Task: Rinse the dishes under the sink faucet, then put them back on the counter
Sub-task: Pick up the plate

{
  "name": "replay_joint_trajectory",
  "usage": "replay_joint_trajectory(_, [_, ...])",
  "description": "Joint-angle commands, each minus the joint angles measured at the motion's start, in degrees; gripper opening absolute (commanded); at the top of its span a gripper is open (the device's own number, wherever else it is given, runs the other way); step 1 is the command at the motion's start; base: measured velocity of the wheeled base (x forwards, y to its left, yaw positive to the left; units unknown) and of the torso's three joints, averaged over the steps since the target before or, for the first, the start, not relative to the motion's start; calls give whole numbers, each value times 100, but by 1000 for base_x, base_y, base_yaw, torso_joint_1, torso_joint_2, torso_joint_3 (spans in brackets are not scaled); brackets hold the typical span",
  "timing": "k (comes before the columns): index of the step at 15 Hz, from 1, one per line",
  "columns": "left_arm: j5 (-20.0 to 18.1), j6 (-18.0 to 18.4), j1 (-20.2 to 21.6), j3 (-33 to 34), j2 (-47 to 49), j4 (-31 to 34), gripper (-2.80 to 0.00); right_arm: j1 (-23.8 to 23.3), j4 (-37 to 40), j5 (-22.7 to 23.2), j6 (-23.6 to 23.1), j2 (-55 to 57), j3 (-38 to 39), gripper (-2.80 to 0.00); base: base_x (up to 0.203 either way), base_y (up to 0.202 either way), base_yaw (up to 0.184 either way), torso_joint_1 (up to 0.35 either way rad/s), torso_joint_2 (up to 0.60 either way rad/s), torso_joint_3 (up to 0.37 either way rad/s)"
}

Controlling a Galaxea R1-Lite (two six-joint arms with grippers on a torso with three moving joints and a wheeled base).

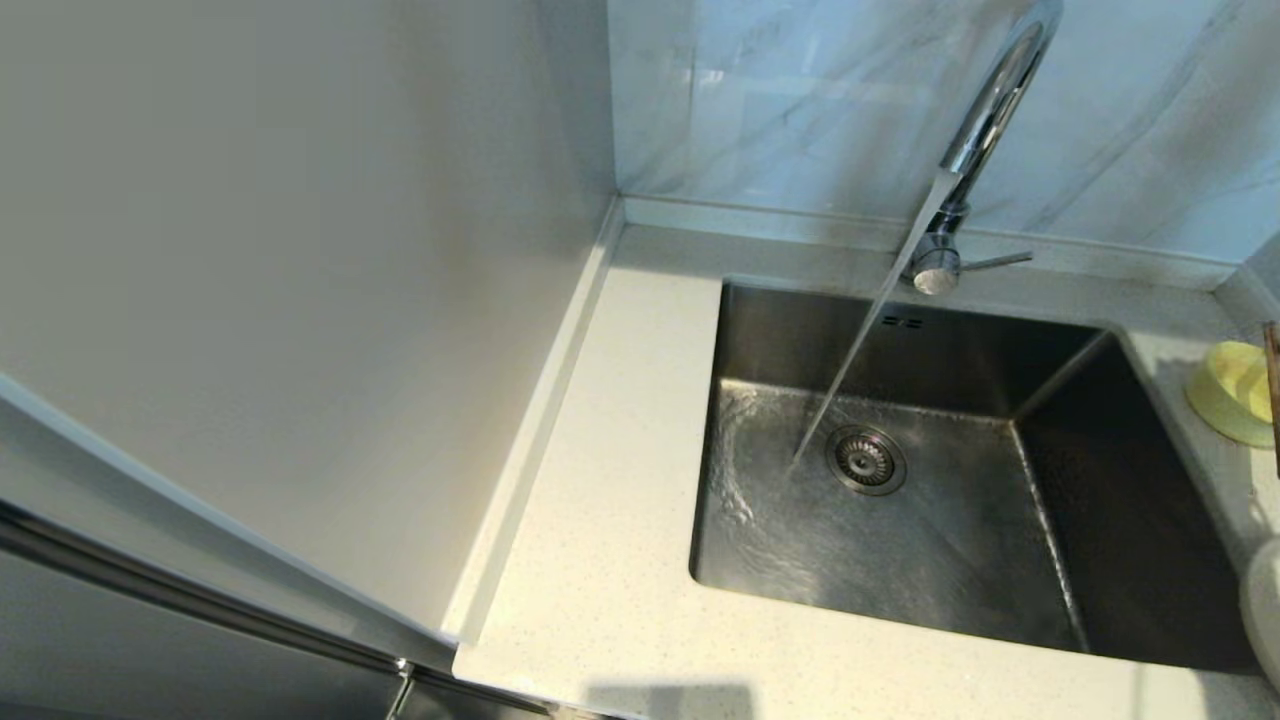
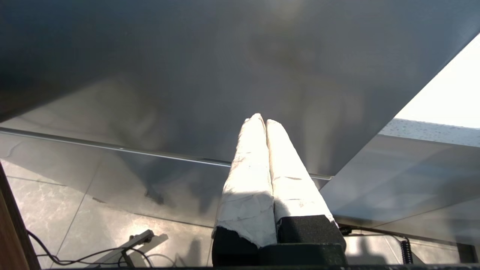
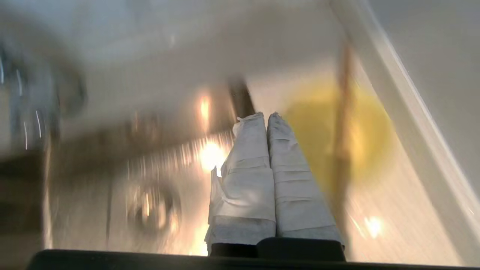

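On the counter [image 1: 600,560] right of the sink [image 1: 900,520], w/ faucet [image 1: 985,120] running, sit the plate [image 1: 1265,620], bowl [image 1: 1232,392] and chopsticks [image 1: 1273,380] laid across it. Right gripper [image 3: 267,116], pads pressed together and empty, is above the sink just beside the bowl; left gripper [image 2: 261,120], likewise closed on nothing, is parked low, off the counter. Bowl looks light, stiff, prob. slick when wet; best taken at its rim, but chopsticks are in the way and want lifting off first.

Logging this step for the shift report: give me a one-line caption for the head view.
Faucet streams water into the sink; yellow bowl waits on the counter.
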Motion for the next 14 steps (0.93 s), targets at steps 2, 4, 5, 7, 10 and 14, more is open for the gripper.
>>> replay_joint_trajectory(2, [1, 0, 2, 0, 0, 0, -280, -824, 921, 1633, -471, -1080, 906, -280, 0, 0, 0, 0, 0, 0])
replay_joint_trajectory(4, [1, 0, 2, 0, 0, 0, -280, -957, 1116, 1785, -761, -1282, 1548, -280, 0, 0, 0, 0, 0, 0])
replay_joint_trajectory(5, [1, 0, 2, 0, 0, 0, -280, -978, 1152, 1813, -899, -1420, 1872, -280, 0, 0, 0, 0, 0, 0])
replay_joint_trajectory(7, [1, 0, 2, 0, 0, 0, -280, -984, 1181, 1832, -1259, -1848, 2455, -280, 0, 0, 0, 0, 0, 0])
replay_joint_trajectory(10, [1, 0, 2, 0, 0, 0, -280, -985, 1185, 1791, -2084, -2434, 3207, -280, 0, 0, 0, 0, 0, 0])
replay_joint_trajectory(14, [1, 0, 2, 0, 0, 0, -280, -976, 1191, 925, -3337, -2549, 3785, -280, 0, 0, 0, 0, 0, 0])
